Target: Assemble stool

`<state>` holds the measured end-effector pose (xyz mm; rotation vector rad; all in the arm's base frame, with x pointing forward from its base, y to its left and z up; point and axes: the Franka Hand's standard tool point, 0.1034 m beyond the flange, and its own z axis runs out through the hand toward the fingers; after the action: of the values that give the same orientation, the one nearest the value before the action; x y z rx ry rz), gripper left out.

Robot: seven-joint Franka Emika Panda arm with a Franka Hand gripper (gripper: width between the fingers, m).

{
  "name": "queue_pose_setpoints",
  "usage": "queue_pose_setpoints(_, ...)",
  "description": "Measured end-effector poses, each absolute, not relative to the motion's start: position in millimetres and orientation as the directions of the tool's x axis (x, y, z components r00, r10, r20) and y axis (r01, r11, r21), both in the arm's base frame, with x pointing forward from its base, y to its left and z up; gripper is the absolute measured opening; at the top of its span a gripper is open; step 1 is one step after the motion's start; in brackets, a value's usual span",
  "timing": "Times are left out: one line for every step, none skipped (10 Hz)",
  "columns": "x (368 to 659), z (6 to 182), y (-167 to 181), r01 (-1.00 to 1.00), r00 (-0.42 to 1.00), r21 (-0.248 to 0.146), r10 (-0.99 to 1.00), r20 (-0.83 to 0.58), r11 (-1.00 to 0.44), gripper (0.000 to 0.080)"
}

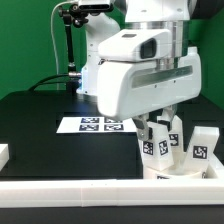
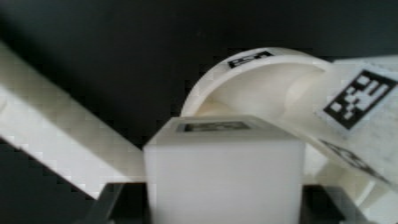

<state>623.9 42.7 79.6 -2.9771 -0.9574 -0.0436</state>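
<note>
A white blocky stool leg (image 2: 222,160) stands between my gripper's (image 2: 228,203) two dark fingers (image 2: 121,202), which press on both of its sides. In the exterior view the gripper (image 1: 160,128) reaches down at the right front of the table, around a tagged leg (image 1: 157,147). Under the held leg lies the round rimmed seat disc (image 2: 258,85), with another tagged leg (image 2: 365,95) on or against it. A further leg (image 1: 201,147) leans at a slant at the exterior view's right. The seat (image 1: 182,172) shows only partly under the legs.
The marker board (image 1: 95,124) lies flat on the black table, to the exterior view's left of the gripper. A long white border rail (image 1: 100,190) runs along the front edge and appears in the wrist view as a slanted rail (image 2: 63,120). A black stand (image 1: 68,50) rises at the back.
</note>
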Motion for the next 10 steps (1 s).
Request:
queue_pose_setpoints(625.1, 79.5, 41.8, 0.511, 0.859, -0.017, 0.51, 0.036, -0.859, 0.0338)
queue_pose_setpoints(626.3, 79.3, 42.0, 0.39, 0.92, -0.036, 0.388, 0.044, -0.92, 0.0338)
queue_pose_setpoints(626.7, 79.2, 42.4, 0.317, 0.948, -0.039, 0.315, 0.044, -0.948, 0.0338)
queue_pose_setpoints(626.7, 79.2, 42.6, 0.264, 0.964, -0.042, 0.262, 0.042, -0.964, 0.0338)
queue_pose_setpoints(626.7, 79.2, 42.7, 0.179, 0.983, -0.046, 0.177, 0.038, -0.983, 0.0338)
queue_pose_setpoints(626.7, 79.1, 42.6, 0.123, 0.992, -0.048, 0.121, 0.035, -0.991, 0.034)
queue_pose_setpoints(626.7, 79.1, 42.7, 0.084, 0.996, -0.049, 0.082, 0.033, -0.995, 0.034)
queue_pose_setpoints(626.7, 79.1, 42.8, -0.002, 1.0, -0.052, -0.003, 0.029, -0.999, 0.034)
queue_pose_setpoints(626.6, 79.0, 43.0, -0.08, 0.996, -0.054, -0.082, 0.025, -0.995, 0.034)
queue_pose_setpoints(626.5, 78.8, 43.2, -0.16, 0.987, -0.059, -0.162, 0.019, -0.985, 0.034)
